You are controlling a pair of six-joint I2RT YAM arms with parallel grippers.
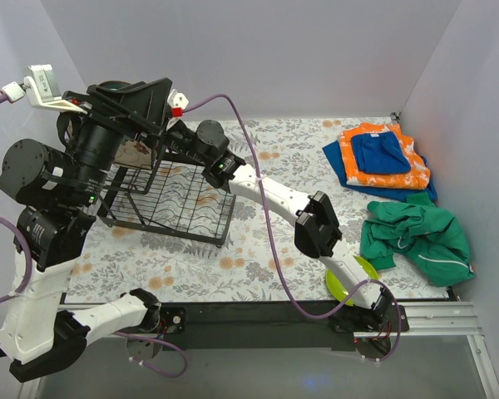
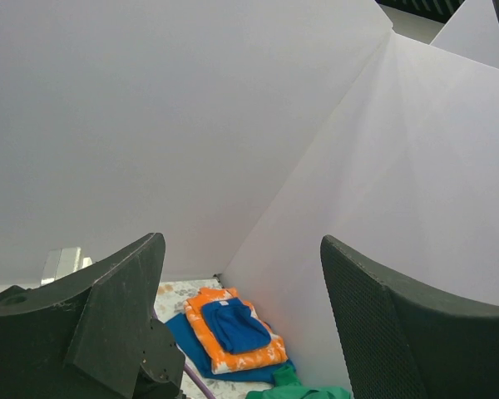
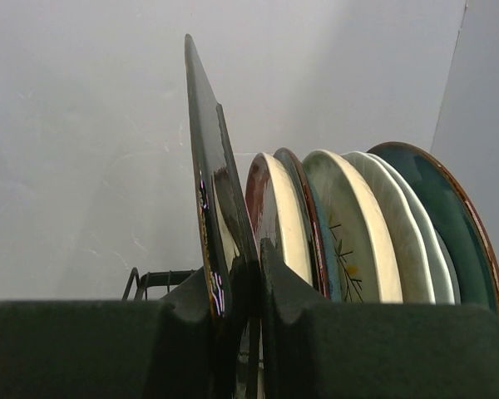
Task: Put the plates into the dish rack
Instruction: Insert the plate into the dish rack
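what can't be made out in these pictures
- Top view: the left arm covers the left end of the rack, hiding most of the standing plates.
- Top view: the green plate is partly under the right arm.
- Right wrist view: the plate in the right gripper shows edge-on only; its fingers hide its lower edge.
- Left wrist view: the left gripper faces the wall; no rack or plates.

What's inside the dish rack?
Plates standing on edge, cream and dark; the right hand grips a dark plate. Its fingers cover their bottoms. From above, the left arm hides them.
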